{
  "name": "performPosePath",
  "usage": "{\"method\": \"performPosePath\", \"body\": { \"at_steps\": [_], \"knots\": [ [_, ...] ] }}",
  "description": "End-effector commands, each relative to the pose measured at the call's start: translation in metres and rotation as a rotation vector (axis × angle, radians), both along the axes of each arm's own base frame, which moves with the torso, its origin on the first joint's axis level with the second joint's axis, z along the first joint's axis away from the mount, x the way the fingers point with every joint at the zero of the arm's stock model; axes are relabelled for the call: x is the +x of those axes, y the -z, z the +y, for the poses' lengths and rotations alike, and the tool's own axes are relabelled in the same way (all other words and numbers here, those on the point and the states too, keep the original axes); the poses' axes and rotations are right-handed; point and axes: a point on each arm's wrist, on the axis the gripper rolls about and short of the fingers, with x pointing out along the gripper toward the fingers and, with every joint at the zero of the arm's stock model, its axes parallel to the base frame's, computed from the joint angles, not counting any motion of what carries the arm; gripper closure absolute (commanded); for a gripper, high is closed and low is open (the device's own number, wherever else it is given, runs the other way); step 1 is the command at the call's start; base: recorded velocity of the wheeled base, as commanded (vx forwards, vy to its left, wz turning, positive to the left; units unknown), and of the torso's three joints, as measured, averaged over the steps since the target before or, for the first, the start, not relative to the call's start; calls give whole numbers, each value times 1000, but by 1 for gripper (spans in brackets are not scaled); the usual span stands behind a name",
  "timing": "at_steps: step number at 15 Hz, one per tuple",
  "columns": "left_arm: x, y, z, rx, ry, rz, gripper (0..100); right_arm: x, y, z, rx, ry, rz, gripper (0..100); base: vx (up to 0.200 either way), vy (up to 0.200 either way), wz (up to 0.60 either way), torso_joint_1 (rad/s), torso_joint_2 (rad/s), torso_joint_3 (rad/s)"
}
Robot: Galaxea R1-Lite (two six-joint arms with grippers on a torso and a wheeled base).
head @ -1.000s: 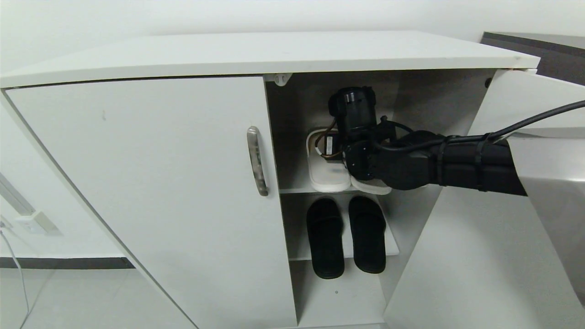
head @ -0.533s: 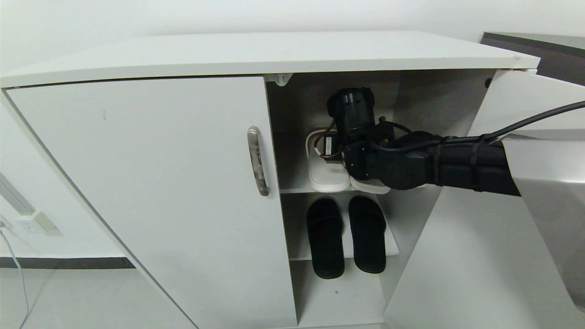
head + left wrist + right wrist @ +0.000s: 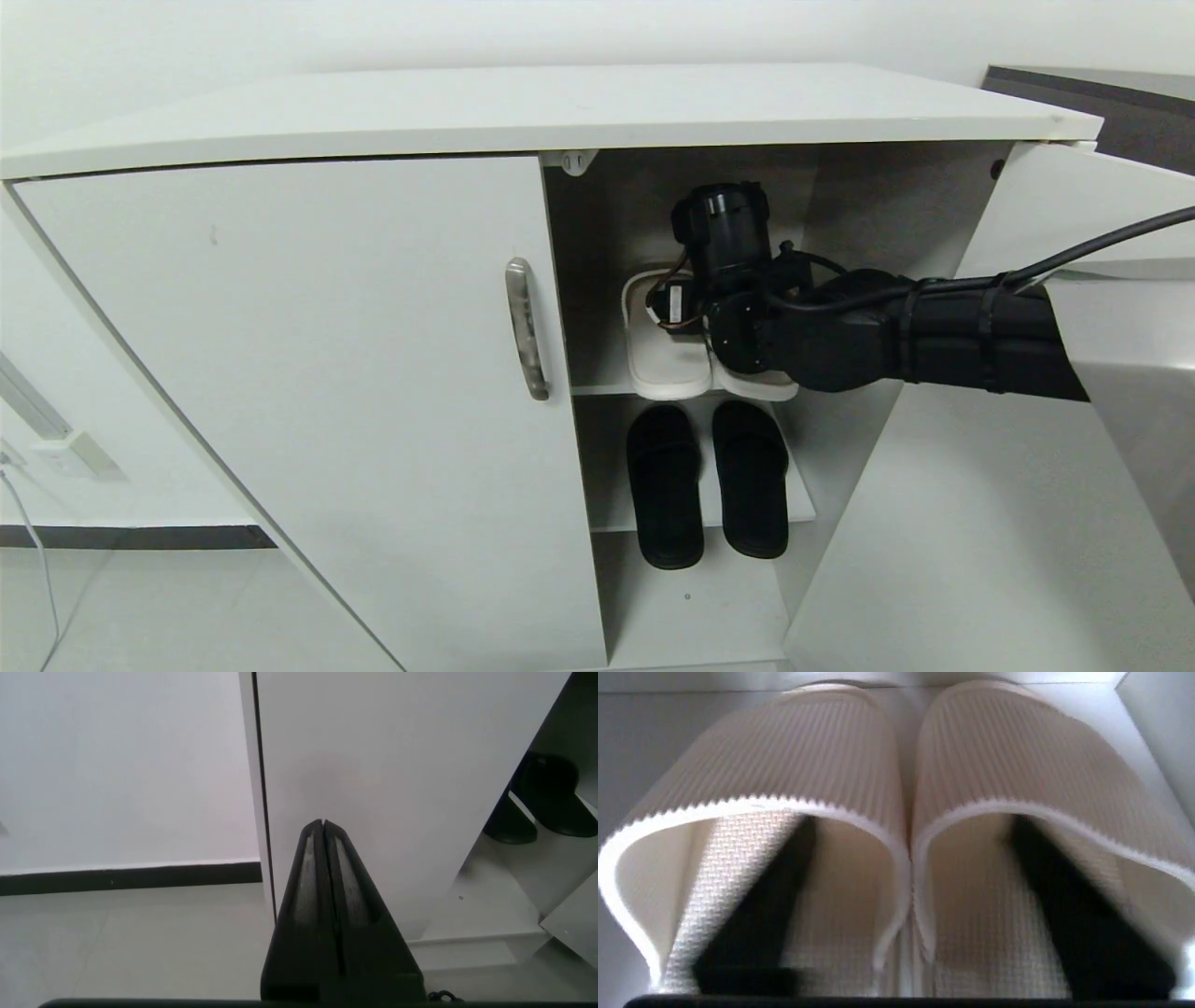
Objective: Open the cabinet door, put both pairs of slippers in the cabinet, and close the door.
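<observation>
Head view has the cabinet (image 3: 560, 103) with its right door (image 3: 934, 523) swung open and the left door (image 3: 308, 373) closed. The white slippers (image 3: 667, 359) sit side by side on the upper shelf (image 3: 597, 387), the black slippers (image 3: 665, 485) on the shelf below. The right gripper (image 3: 910, 831) is inside at the white pair, its fingers (image 3: 757, 924) spread apart, one tucked under each strap. The left gripper (image 3: 323, 826) hangs low before the closed door, fingers pressed together, holding nothing.
</observation>
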Motion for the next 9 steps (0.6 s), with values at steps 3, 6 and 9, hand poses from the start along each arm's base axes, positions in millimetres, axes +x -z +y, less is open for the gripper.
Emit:
{"method": "performPosePath", "body": {
  "at_steps": [3,6,9],
  "knots": [
    [0,0,0,0,0,1,100,-33,-17,-10,-2,-30,4,0,0,0,0,0,0,0],
    [0,0,0,0,0,1,100,-67,-29,-24,-12,-49,11,0,0,0,0,0,0,0],
    [0,0,0,0,0,1,100,-97,-39,-38,-8,-80,9,0,0,0,0,0,0,0]
  ]
}}
